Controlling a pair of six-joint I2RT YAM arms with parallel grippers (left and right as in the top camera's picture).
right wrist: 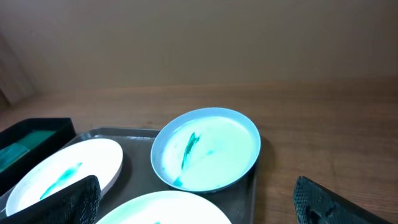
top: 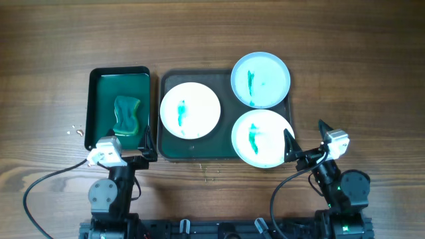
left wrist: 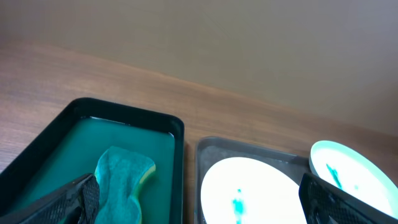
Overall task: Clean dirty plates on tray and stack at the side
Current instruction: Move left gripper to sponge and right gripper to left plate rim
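You have three white plates, and all three are on the big dark tray [top: 192, 75] in the middle of the wooden tabletop [top: 358, 73]. None are stacked at the side yet.

The left plate [top: 190, 110] lies flat inside the tray and has a teal streak on its face. The far right plate [top: 260, 79] sticks out over the far rim of the tray (from your right wrist camera it looks a bit tipped). It has a green streak too. The near right plate [top: 262, 138] hangs over the near right corner of the tray, and it is smeared as well. The two right plates sit very close together.

Just left of the big tray is a smaller dark tray [top: 99, 99] with a green bottom. A green sponge [top: 126, 115] lies in it, near its right side.

Your left end effector [left wrist: 199, 186] is spread wide and holds nothing. It sits near the front edge of the small tray, facing the sponge.

Your right end effector [top: 305, 139] is spread wide too, with nothing in it. One finger is just beside the edge of the near right plate.

A few tiny pale crumbs [top: 70, 131] lie on the tabletop left of the small tray.
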